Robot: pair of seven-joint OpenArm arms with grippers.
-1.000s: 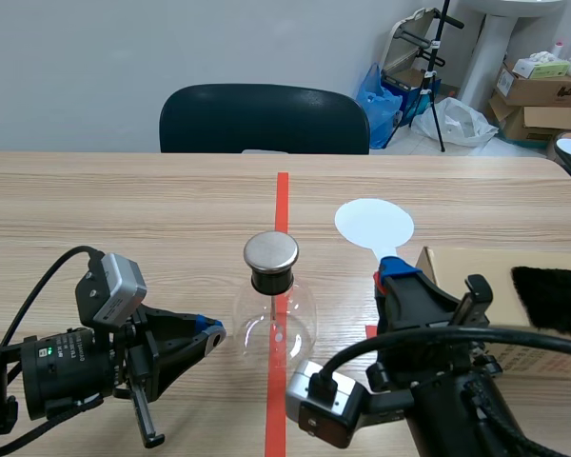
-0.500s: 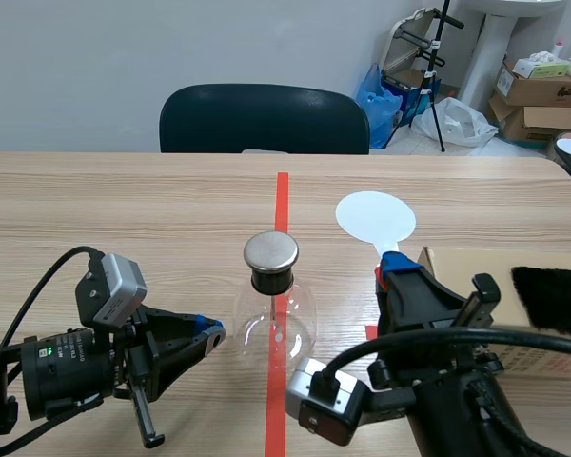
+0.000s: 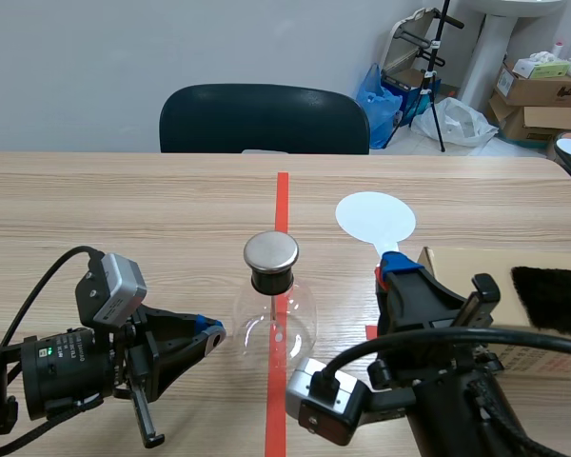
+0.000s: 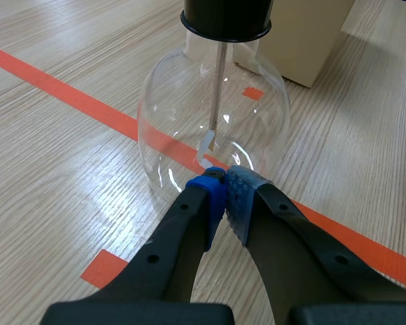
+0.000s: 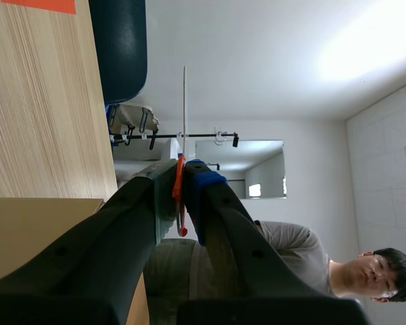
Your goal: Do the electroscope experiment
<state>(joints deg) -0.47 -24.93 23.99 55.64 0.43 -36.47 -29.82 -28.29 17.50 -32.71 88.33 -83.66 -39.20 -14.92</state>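
Electroscope [image 3: 273, 309] sits mid-table on the red tape line, metal cap [image 3: 270, 250] on top. Right gripper [image 5: 180, 177] is clamped on the white disc paddle [image 3: 374, 219], whose handle runs straight out past the fingers. The disc hangs off to the cap's right, so the sweep looks leftward. Left gripper [image 4: 223, 196] is pressed together on nothing, tips just at the glass bulb.

Wood table [image 3: 124, 209] w/ flask [image 3: 274, 319], box [image 3: 457, 262]
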